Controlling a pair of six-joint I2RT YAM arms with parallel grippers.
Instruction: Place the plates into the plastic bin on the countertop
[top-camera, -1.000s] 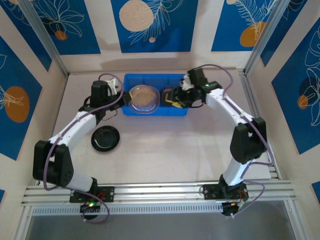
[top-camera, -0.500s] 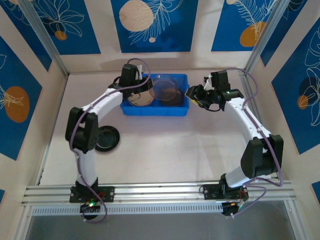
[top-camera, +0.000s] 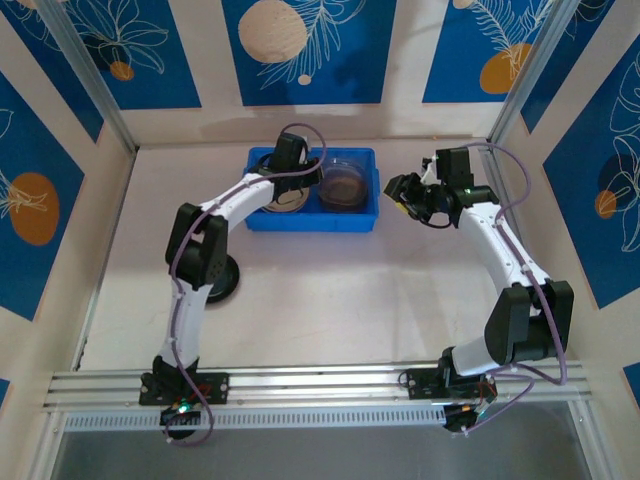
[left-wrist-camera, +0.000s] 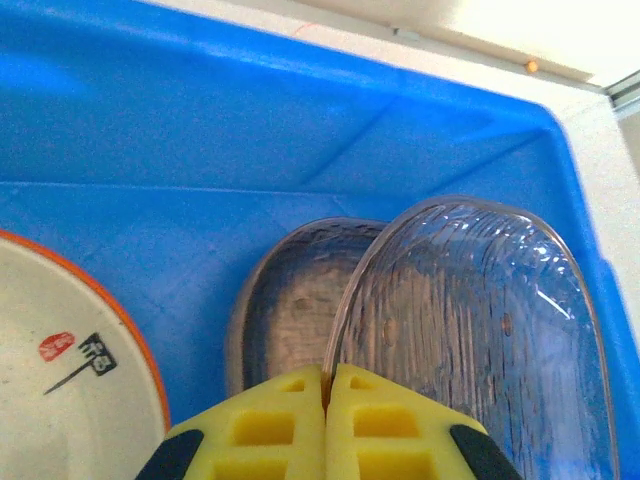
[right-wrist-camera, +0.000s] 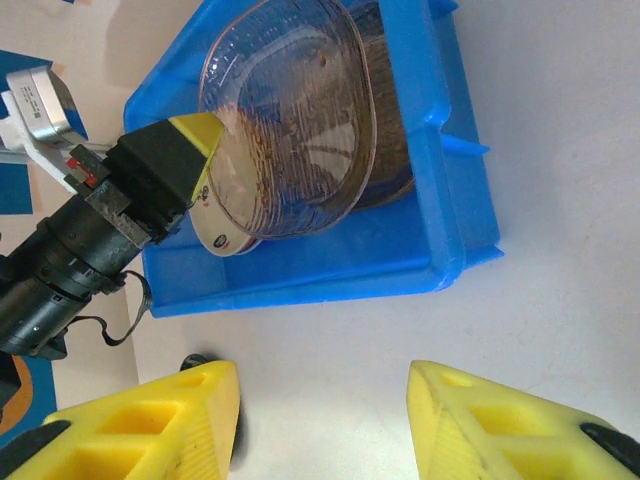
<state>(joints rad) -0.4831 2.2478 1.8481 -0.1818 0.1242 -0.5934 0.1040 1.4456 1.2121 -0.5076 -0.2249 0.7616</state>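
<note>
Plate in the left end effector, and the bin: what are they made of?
Held plate: likely clear smoky plastic, possibly glass, with a glossy finish. The blue behind shows through it, and it has a ribbed texture and bright highlights.
Bin: moulded blue plastic, semi-gloss, with a soft sheen, crease lines and a thick rim.

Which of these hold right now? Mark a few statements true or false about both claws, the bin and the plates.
1. The left claw is shut on the rim of a translucent plate over the blue bin. True.
2. The right claw holds a plate. False: it is open and empty, outside the bin.
3. A black plate lies on the countertop, outside the bin. True.
4. The bin is empty. False: it holds a cream orange-rimmed plate and a smoky plate.
</note>
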